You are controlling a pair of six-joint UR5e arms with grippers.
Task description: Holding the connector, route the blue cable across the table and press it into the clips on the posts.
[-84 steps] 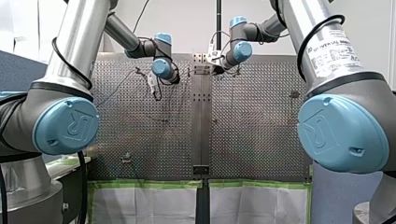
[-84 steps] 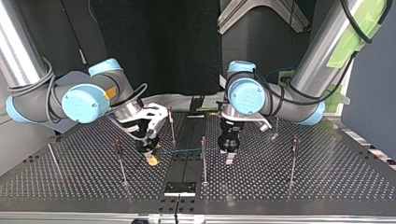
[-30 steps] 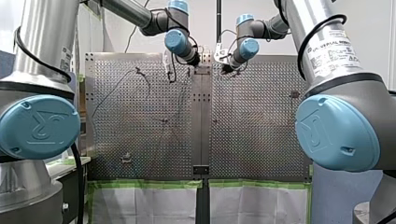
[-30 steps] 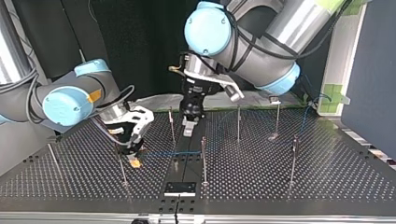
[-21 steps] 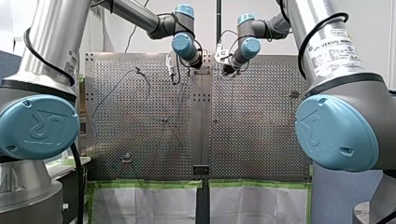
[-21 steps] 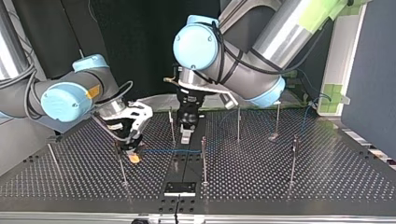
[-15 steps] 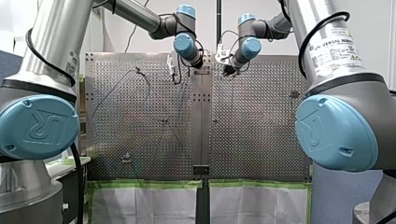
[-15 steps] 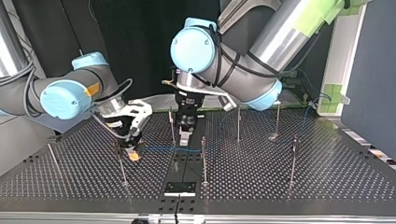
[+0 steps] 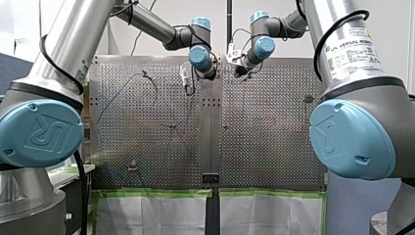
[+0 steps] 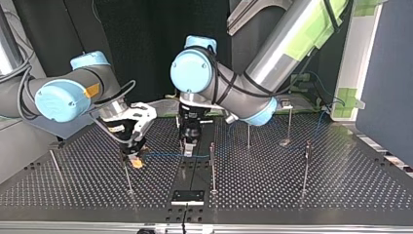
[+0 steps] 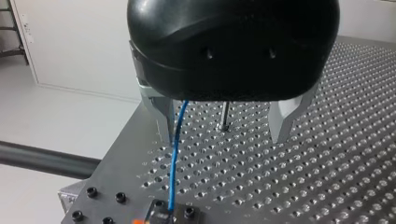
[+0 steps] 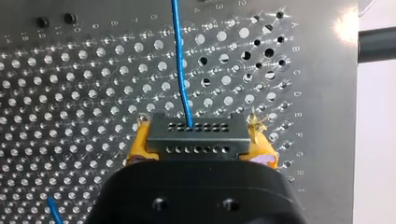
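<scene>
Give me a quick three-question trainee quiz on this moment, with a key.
1. True or false: my left claw is shut on the blue cable.
2. Which claw holds the connector? A) my left claw B) my right claw C) neither
3. Fill in: the pads clamping the connector are ___ in colour.
Key: 1 false, it stands open with the cable running close by one side; 2 B; 3 yellow.
</scene>
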